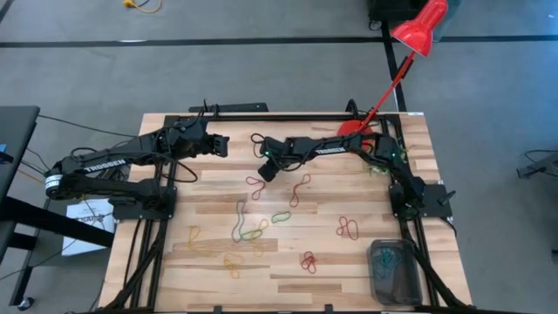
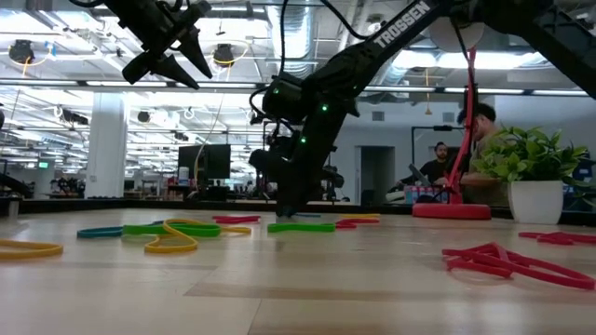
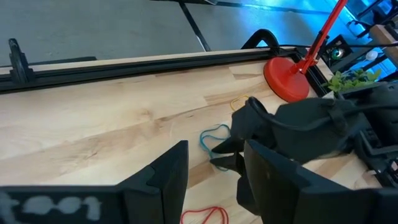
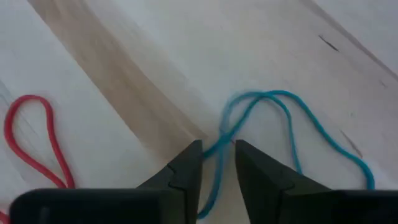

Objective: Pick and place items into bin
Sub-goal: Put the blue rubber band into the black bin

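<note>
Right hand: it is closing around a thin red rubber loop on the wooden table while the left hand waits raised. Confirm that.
Not quite: the loop is blue, not red. The right wrist view shows the right hand straddling a thin blue rubber loop on the wooden table; a red loop lies apart to one side. The left hand does wait raised.

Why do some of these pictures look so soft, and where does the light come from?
Low view: nearest red loop and the foreground table are blurred; bright ceiling lights behind leave the arms as silhouettes. Right wrist view: the right tool sits so close over the blue loop that loop and wood grain look soft. Left wrist view: the left tool's fingers are blurred. High view: even light, soft shadows.
</note>
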